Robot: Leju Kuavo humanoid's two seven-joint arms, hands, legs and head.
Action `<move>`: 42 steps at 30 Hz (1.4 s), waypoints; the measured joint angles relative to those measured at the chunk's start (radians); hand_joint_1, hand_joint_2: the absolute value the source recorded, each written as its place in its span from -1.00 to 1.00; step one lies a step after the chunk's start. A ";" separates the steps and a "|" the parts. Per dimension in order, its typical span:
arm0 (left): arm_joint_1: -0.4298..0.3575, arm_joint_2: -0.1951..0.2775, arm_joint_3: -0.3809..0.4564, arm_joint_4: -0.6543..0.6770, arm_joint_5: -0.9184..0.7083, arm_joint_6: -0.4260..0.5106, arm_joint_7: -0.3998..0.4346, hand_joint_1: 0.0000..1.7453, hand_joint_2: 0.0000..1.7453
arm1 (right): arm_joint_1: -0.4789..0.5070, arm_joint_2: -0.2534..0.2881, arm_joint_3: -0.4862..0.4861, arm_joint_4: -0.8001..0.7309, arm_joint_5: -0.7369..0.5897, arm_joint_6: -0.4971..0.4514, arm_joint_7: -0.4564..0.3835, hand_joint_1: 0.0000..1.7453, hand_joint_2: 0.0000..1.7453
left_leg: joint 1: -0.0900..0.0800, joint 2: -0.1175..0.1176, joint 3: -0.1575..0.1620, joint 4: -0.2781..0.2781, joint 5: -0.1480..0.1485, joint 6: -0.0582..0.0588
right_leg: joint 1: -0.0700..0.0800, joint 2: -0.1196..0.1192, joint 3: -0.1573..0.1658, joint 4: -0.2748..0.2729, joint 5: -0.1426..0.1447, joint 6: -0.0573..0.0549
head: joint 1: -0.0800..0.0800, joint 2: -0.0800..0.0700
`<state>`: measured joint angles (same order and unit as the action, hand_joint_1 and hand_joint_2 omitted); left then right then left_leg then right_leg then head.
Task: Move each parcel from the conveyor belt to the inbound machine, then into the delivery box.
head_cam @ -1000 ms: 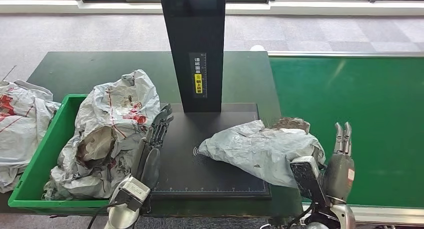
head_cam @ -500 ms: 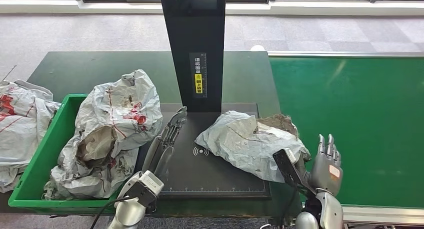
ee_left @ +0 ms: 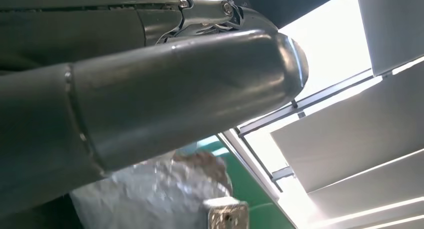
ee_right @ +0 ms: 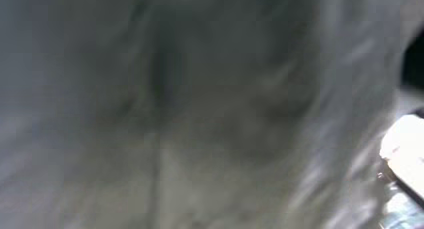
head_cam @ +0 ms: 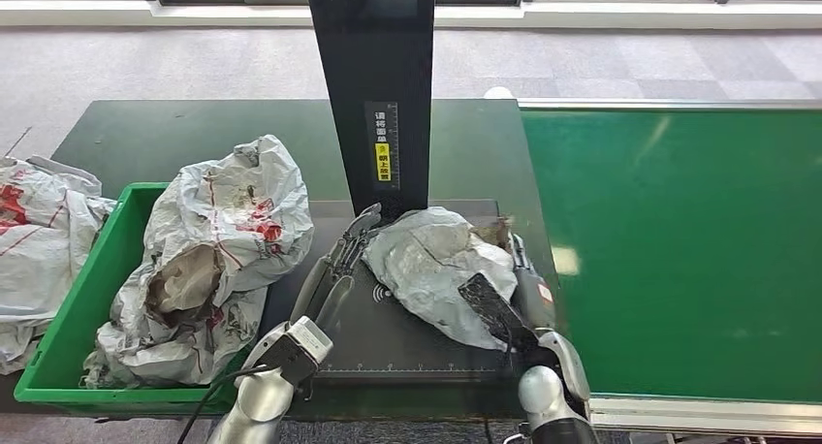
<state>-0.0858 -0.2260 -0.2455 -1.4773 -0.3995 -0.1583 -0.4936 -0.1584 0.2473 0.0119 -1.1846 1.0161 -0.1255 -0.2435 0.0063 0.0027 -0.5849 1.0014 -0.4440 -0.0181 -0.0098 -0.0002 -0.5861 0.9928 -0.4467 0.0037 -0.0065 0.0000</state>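
Grey parcel (head_cam: 436,269) sits mid-frame on the inbound machine (head_cam: 388,342), pressed between the open left hand (head_cam: 334,267) and right hand (head_cam: 528,289), delivery box (head_cam: 73,318) at lower left already holding one, this one pending.

Parcel on inbound machine.
Crumpled grey plastic parcel (head_cam: 433,269) lies on the black inbound machine (head_cam: 388,323) platform, just before its upright column, beside the green conveyor belt (head_cam: 679,250).
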 joint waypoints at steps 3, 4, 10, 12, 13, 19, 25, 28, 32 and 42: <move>-0.002 -0.001 0.000 0.009 0.004 0.003 0.004 -1.00 -1.00 | -0.033 0.012 0.099 0.006 -0.118 0.032 -0.059 -1.00 -1.00 | 0.000 -0.002 0.000 0.000 0.001 -0.001 | 0.000 -0.001 0.000 0.001 0.000 0.000 | 0.000 0.000; -0.001 0.000 0.000 0.011 0.004 0.006 0.005 -1.00 -1.00 | -0.037 0.012 0.129 -0.007 -0.153 0.048 -0.073 -1.00 -1.00 | 0.000 -0.002 0.000 0.000 0.001 -0.001 | 0.000 -0.001 0.000 0.001 0.000 0.000 | 0.000 0.000; 0.009 0.001 0.002 0.015 0.004 0.020 0.000 -1.00 -1.00 | -0.019 -0.008 0.263 -0.171 -0.220 0.136 -0.093 -1.00 -1.00 | 0.000 -0.002 -0.001 0.000 0.000 0.000 | -0.001 -0.001 0.000 0.000 -0.001 0.000 | 0.000 0.000; 0.016 0.002 0.004 0.013 0.004 0.021 -0.001 -1.00 -1.00 | -0.006 -0.022 0.306 -0.221 -0.187 0.140 -0.078 -1.00 -1.00 | 0.000 -0.002 -0.001 0.000 0.000 0.000 | -0.001 -0.001 0.000 0.000 -0.001 0.000 | 0.000 0.000; 0.019 0.002 0.005 0.011 0.004 0.021 -0.001 -1.00 -1.00 | 0.000 -0.027 0.328 -0.239 -0.175 0.134 -0.075 -1.00 -1.00 | 0.000 -0.002 -0.001 0.000 0.000 0.000 | -0.001 -0.001 0.000 0.000 -0.001 0.000 | 0.000 0.000; 0.038 0.002 0.013 -0.013 0.004 0.021 -0.001 -1.00 -1.00 | 0.009 -0.057 0.395 -0.353 -0.179 0.106 -0.061 -1.00 -1.00 | 0.000 -0.002 -0.001 0.000 0.000 0.000 | -0.001 -0.001 0.000 0.000 -0.001 0.000 | 0.000 0.000; 0.050 0.002 0.020 -0.024 0.001 0.013 -0.008 -1.00 -1.00 | 0.014 -0.106 0.414 -0.418 -0.117 0.044 -0.003 -1.00 -1.00 | 0.000 -0.002 -0.001 0.000 0.000 0.000 | -0.001 -0.001 0.000 0.000 -0.001 0.001 | 0.000 0.000; 0.050 0.005 0.023 -0.018 0.001 0.007 -0.020 -1.00 -1.00 | -0.022 -0.156 0.396 -0.425 -0.120 0.002 0.048 -1.00 -1.00 | 0.000 -0.002 -0.001 0.000 0.000 0.000 | -0.002 -0.001 0.000 0.000 0.000 0.001 | 0.000 0.000; 0.049 0.006 0.023 -0.008 0.004 0.005 -0.027 -1.00 -1.00 | -0.230 -0.204 0.327 -0.350 -0.145 0.050 0.114 -1.00 -1.00 | -0.001 0.002 -0.002 0.001 0.002 0.002 | -0.002 0.002 -0.002 0.000 0.005 0.002 | 0.000 0.000; 0.043 0.008 0.023 -0.003 0.044 0.022 -0.013 -1.00 -1.00 | -0.683 -0.236 0.266 -0.100 -0.130 0.125 0.194 -1.00 -1.00 | -0.001 0.000 -0.003 0.001 0.007 0.003 | -0.002 0.001 -0.004 0.000 0.008 0.002 | 0.000 0.000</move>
<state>-0.0428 -0.2184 -0.2220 -1.4804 -0.3555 -0.1363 -0.5070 -0.8416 0.0112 0.2781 -1.2844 0.8862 0.0000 -0.0490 0.0053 0.0027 -0.5883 1.0024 -0.4371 -0.0156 -0.0114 0.0008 -0.5897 0.9928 -0.4387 0.0059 -0.0065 0.0000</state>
